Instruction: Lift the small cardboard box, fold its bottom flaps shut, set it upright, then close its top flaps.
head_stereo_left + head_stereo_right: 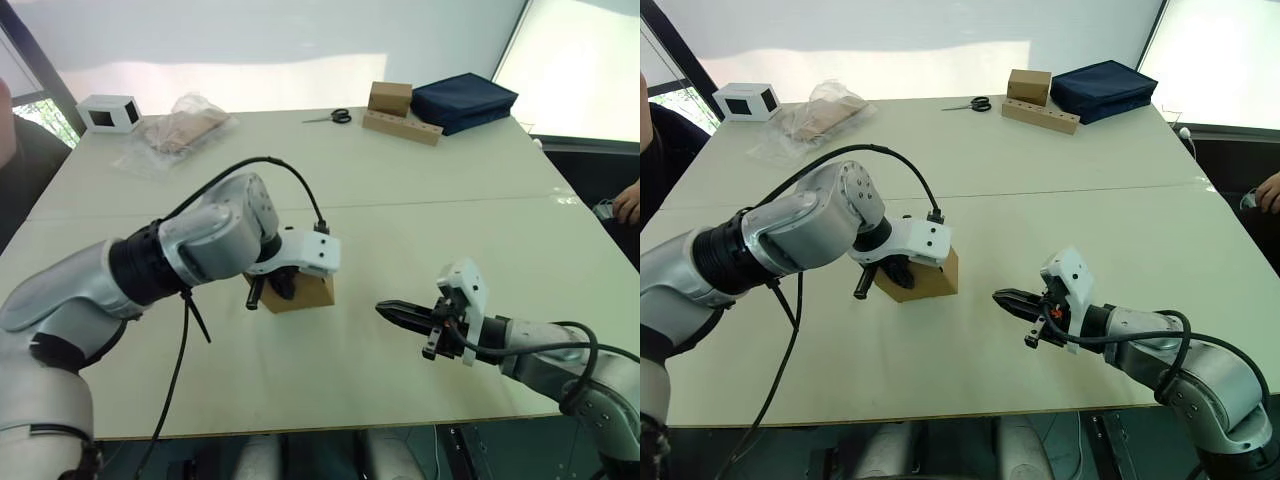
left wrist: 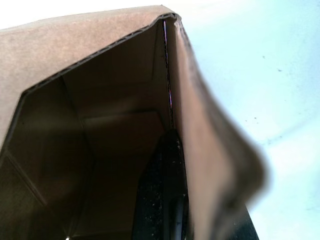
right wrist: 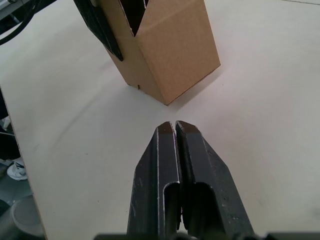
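Cardboard box (image 1: pixel 930 282) upright on table, left hand (image 1: pixel 892 273) gripping its wall; right hand (image 3: pixel 174 127) closed, near.

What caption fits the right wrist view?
Shut right gripper points at the small cardboard box on the table, apart from it.

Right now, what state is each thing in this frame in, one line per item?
small cardboard box: standing on the table, top open, flaps not closed.
left gripper: one finger inside the box, one outside, pinching a wall.
right gripper: shut, empty, short of the box.
scissors: lying flat, far side of the table.
blue bag: closed.
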`<move>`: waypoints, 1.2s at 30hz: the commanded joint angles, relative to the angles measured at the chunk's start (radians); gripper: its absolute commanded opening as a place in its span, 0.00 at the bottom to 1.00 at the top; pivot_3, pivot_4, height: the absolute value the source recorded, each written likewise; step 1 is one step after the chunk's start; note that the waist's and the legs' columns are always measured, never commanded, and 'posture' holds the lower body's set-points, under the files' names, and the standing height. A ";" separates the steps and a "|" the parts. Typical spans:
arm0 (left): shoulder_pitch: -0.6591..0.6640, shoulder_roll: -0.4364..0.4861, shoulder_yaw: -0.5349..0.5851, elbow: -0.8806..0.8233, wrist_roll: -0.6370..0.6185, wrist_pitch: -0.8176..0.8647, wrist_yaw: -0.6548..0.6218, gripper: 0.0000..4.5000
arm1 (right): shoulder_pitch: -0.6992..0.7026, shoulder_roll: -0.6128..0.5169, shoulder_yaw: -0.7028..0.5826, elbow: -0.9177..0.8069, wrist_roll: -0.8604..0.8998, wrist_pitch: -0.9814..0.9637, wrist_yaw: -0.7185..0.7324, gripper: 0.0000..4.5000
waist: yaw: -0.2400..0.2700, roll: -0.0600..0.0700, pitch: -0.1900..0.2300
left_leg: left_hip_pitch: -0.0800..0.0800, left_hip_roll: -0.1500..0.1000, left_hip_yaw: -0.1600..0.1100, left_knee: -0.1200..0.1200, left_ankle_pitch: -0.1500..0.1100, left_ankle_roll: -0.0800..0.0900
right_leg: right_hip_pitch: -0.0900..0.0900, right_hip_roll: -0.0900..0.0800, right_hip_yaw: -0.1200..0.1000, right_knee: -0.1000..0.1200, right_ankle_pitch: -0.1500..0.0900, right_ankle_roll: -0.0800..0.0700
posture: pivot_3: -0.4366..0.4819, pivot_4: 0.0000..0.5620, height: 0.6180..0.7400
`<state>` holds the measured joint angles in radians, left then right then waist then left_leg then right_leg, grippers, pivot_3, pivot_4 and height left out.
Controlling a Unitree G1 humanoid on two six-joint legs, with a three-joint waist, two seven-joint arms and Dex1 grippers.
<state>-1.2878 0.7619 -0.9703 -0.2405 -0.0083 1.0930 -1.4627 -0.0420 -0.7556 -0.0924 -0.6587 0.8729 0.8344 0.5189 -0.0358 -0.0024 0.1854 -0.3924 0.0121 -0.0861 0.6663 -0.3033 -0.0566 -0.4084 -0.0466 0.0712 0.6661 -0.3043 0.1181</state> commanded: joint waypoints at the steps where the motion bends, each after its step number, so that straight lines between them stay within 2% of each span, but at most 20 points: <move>1: -0.007 0.003 -0.018 -0.033 0.006 0.034 -0.002 0.00 | -0.017 0.009 -0.005 0.005 -0.020 -0.024 0.016 0.01 | 0.000 0.000 0.000 | 0.000 0.000 0.000 0.000 0.000 0.000 | 0.000 0.000 0.000 0.000 0.000 0.000 | 0.48 0.27 1.00; 4: -0.017 -0.011 -0.017 -0.031 -0.001 0.060 0.011 0.17 | -0.014 0.013 -0.006 0.019 -0.039 -0.034 0.025 0.00 | 0.000 0.000 0.000 | 0.000 0.000 0.000 0.000 0.000 0.000 | 0.000 0.000 0.000 0.000 0.000 0.000 | 0.48 0.27 1.00; 11: -0.074 -0.036 0.014 -0.020 -0.049 0.124 0.001 0.82 | -0.015 0.035 -0.003 0.034 -0.072 -0.036 0.037 0.00 | 0.000 0.000 0.000 | 0.000 0.000 0.000 0.000 0.000 0.000 | 0.000 0.000 0.000 0.000 0.000 0.000 | 0.48 0.27 1.00; 17: -0.137 -0.060 0.085 0.039 -0.113 0.123 -0.011 0.82 | -0.039 0.022 -0.007 0.058 -0.069 -0.022 0.078 0.00 | -0.002 0.000 0.000 | 0.000 0.000 0.000 0.000 0.000 0.000 | 0.000 0.000 0.000 0.000 0.000 0.000 | 0.48 0.27 1.00; 22: -0.152 -0.037 0.116 0.026 -0.145 0.107 -0.013 0.82 | -0.074 0.012 -0.015 0.091 -0.070 -0.016 0.117 0.00 | -0.005 0.000 0.000 | 0.000 0.000 0.000 0.000 0.000 0.000 | 0.000 0.000 0.000 0.000 0.000 0.000 | 0.48 0.27 1.00; 26: -0.159 -0.034 0.222 0.063 -0.210 0.097 -0.024 0.82 | -0.090 0.019 -0.062 0.118 -0.046 -0.027 0.137 0.00 | -0.004 0.000 0.000 | 0.000 0.000 0.000 0.000 0.000 0.000 | 0.000 0.000 0.000 0.000 0.000 0.000 | 0.48 0.27 1.00; 30: -0.122 -0.113 0.498 0.199 -0.304 0.072 0.071 0.82 | -0.118 0.040 -0.105 0.143 -0.030 -0.050 0.148 0.00 | -0.001 0.000 0.000 | 0.000 0.000 0.000 0.000 0.000 0.000 | 0.000 0.000 0.000 0.000 0.000 0.000 | 0.48 0.27 1.00; 32: -0.079 -0.158 0.694 0.285 -0.337 0.039 0.182 0.82 | -0.158 0.062 -0.112 0.165 -0.028 -0.068 0.149 0.00 | -0.004 0.001 0.000 | 0.000 0.000 0.000 0.001 0.000 0.000 | 0.000 0.000 0.000 0.000 0.000 0.000 | 0.48 0.27 1.00; 33: -0.043 -0.185 0.826 0.314 -0.362 0.008 0.255 0.82 | -0.188 0.073 -0.113 0.177 -0.023 -0.076 0.151 0.00 | -0.008 0.001 0.000 | 0.001 0.000 0.000 0.001 0.000 0.000 | 0.000 0.000 0.000 0.001 0.000 0.000 | 0.48 0.27 1.00; 36: 0.115 -0.238 1.134 0.255 -0.427 -0.128 0.422 0.82 | -0.274 0.099 -0.117 0.214 0.006 -0.081 0.161 0.00 | -0.019 0.004 -0.002 | 0.002 0.001 0.001 0.000 0.001 -0.002 | -0.001 0.000 0.000 0.001 0.000 0.000 | 0.48 0.27 1.00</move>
<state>-1.2378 0.5246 -0.0252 0.0665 -0.3895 1.0490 -1.1396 -0.2715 -0.6686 -0.1773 -0.4451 0.8417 0.7747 0.6671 -0.0547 0.0012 0.1834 -0.3905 0.0132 -0.0851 0.6663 -0.3010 -0.0606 -0.4093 -0.0462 0.0720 0.6678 -0.3044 0.1178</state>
